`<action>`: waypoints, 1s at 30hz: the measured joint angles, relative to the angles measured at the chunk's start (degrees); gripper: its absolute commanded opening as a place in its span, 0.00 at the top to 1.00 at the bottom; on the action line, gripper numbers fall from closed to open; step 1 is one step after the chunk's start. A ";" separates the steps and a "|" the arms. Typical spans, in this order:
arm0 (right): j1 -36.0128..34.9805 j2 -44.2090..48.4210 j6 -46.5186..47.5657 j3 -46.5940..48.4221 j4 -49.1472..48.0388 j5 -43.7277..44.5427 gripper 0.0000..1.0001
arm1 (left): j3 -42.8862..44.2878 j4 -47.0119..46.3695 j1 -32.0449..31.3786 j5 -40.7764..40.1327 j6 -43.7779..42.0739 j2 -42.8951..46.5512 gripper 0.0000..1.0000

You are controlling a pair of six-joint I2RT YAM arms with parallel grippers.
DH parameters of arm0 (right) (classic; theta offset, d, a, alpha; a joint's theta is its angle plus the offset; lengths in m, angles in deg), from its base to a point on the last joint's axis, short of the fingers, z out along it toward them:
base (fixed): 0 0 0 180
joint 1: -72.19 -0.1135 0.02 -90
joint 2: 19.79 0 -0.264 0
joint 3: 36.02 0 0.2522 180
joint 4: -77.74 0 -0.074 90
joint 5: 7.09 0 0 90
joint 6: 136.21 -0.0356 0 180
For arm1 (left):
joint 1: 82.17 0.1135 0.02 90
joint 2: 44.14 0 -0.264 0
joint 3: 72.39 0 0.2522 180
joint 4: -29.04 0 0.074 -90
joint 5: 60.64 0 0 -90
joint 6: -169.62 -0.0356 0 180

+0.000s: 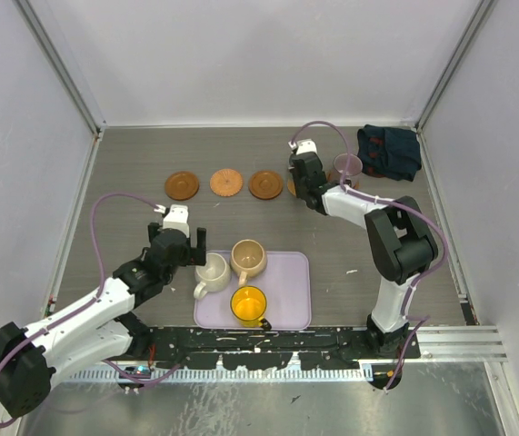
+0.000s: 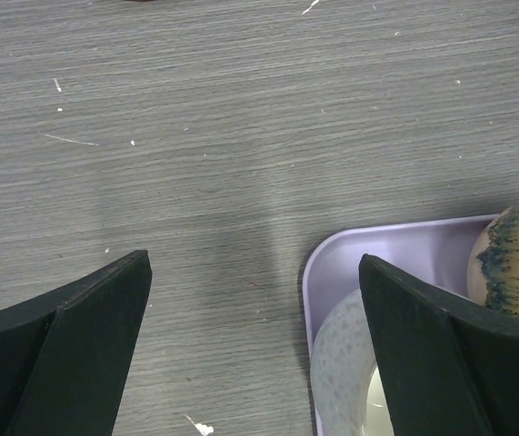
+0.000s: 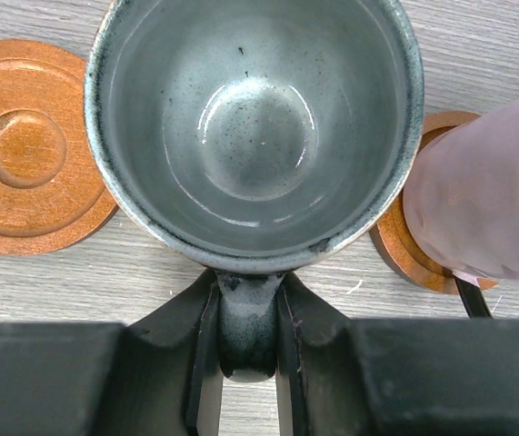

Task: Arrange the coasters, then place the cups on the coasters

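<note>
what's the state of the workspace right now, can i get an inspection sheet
surface: grey wood-grain table
job's things: three bare coasters in a row; mauve cup on a fourth coaster; cream-white cup, tan cup and yellow cup in lavender tray
clutter: dark cloth, far right corner
jaws: left jaws open by tray's corner; right jaws shut on grey-green cup handle
cables: purple cables, looped, one per side
surroundings: white walls

No legible text (none anywhere)

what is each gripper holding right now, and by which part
The right gripper pinches the grey-green cup by its handle; the left gripper is open and holds nothing.
</note>
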 measured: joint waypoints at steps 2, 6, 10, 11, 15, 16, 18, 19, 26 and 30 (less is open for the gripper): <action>0.09 -0.13 0.00 0.00 0.00 0.00 0.99 | 0.00 -0.02 0.07 0.02 0.00 0.00 0.02; 0.35 -0.74 0.00 0.00 0.02 -0.04 0.99 | 0.00 0.00 0.26 0.20 0.00 0.02 0.02; 0.63 -1.36 -0.02 0.00 0.07 -0.20 0.99 | 0.00 0.00 0.35 0.24 0.02 0.02 0.02; 0.66 -1.40 -0.02 0.00 0.04 -0.22 0.99 | 0.00 0.00 0.37 0.24 0.02 0.02 0.02; 0.68 -1.46 -0.04 0.00 0.04 -0.24 0.99 | 0.00 0.00 0.39 0.26 0.02 0.02 0.02; 0.68 -1.46 -0.07 0.00 0.07 -0.24 0.99 | 0.00 -0.02 0.42 0.33 0.02 0.02 0.02; 0.68 -1.46 -0.09 0.00 0.07 -0.24 0.99 | 0.00 0.00 0.44 0.42 0.02 0.02 0.02; 0.68 -1.46 -0.09 0.00 0.07 -0.24 0.99 | 0.00 0.00 0.44 0.42 0.04 0.02 0.02; 0.68 -1.46 -0.55 -0.02 0.09 -0.39 0.99 | 0.00 -0.02 0.50 0.44 0.04 0.02 0.02; 0.68 -1.46 -1.18 -0.31 0.07 -0.52 0.99 | 0.00 -0.02 0.63 0.46 0.04 0.00 0.02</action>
